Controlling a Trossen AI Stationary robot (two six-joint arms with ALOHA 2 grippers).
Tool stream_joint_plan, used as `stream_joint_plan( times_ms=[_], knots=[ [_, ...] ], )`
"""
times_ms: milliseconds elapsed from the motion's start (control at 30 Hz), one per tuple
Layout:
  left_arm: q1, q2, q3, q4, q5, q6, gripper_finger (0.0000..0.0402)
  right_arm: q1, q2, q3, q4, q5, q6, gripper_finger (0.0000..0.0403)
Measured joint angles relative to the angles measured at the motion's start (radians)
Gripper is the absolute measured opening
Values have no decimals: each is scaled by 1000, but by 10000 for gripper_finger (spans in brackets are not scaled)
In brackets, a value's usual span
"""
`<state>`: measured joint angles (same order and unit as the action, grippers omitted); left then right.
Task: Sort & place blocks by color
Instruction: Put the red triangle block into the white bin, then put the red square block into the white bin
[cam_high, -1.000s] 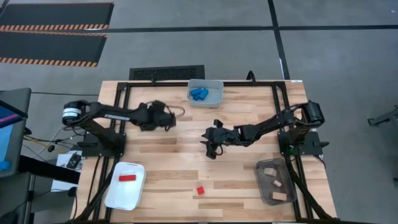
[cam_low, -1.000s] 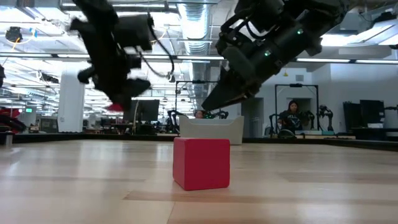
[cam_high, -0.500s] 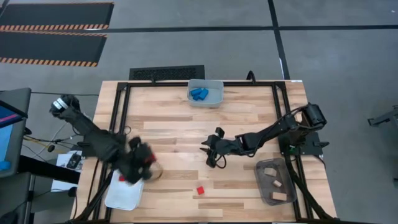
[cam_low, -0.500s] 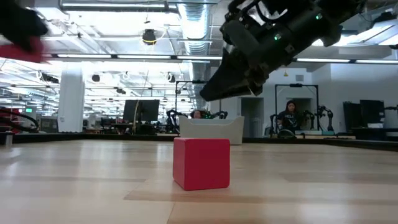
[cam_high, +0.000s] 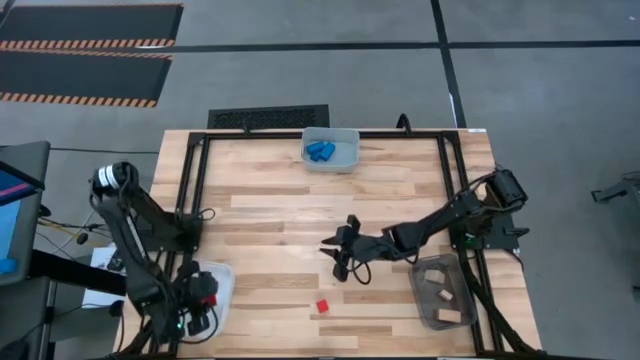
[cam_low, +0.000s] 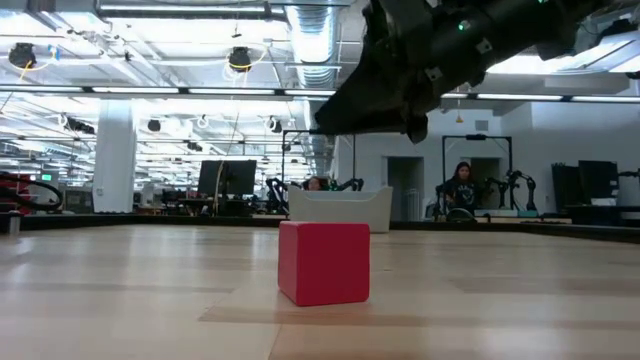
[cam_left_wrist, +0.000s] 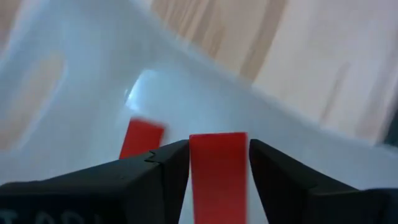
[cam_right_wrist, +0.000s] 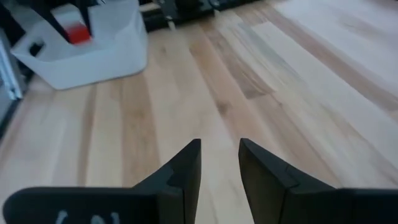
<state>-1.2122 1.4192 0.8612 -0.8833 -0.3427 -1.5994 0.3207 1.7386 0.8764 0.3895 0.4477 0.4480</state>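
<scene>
My left gripper (cam_high: 200, 306) is at the table's near left, over the white bin (cam_high: 222, 278), shut on a red block (cam_left_wrist: 217, 174). Another red block (cam_left_wrist: 142, 138) lies on the bin's floor. A red cube (cam_high: 322, 306) sits flat on the bare wood near the front edge, and fills the middle of the low view (cam_low: 323, 262). My right gripper (cam_high: 338, 260) hangs mid-table, a little to the far side of that cube. It is open with a narrow gap, and the right wrist view (cam_right_wrist: 219, 155) shows nothing between its fingers. My left gripper pinches the red block by two opposite sides (cam_left_wrist: 194, 168) between its two fingers. The fingers come from above, pointing steeply down into the white bin. The block is held over the bin's floor; I cannot tell whether its lower end touches anything.
A clear bin (cam_high: 330, 148) with blue blocks (cam_high: 320, 151) stands at the far edge's middle. A grey bin (cam_high: 443, 292) with tan blocks (cam_high: 436, 276) stands at the near right. Open wood lies between the bins. People and other rigs show in the room beyond.
My left gripper has swung fast from the table's left middle toward the near left corner, carrying the red block. It has tipped to point down over the white bin. My right gripper has drifted a little toward the near edge and the red cube.
</scene>
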Motion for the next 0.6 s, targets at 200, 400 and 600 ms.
stream_joint_plan(
  times_ms=[200,400,600],
  knots=[
    [-5,135,0,5,128,-44,197,8,0,0,19,0,0,133],
    [-5,166,0,8,207,-43,225,8,0,0,19,0,0,133],
    [-5,124,67,-118,138,-36,225,-3,0,0,25,0,-3,133]
  ],
)
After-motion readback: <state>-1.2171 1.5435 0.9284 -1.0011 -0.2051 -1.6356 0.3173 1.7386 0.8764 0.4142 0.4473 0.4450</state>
